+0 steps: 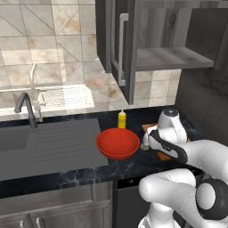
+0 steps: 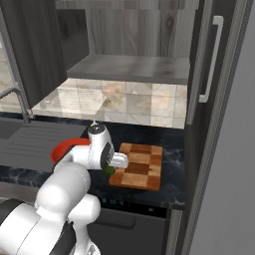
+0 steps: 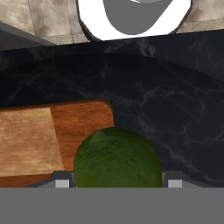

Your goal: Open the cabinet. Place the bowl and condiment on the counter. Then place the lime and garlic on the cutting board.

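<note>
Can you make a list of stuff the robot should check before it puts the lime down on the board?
1. Cabinet door open: ok.
2. Bowl on the counter: ok.
3. Yellow bottle on the counter: ok.
4. Lime between the gripper fingers: ok.
5. Lime over the cutting board: cannot tell; it sits at the board's corner edge.
6. Garlic on the board: cannot tell, a pale lump beside the bowl is blurry.
</note>
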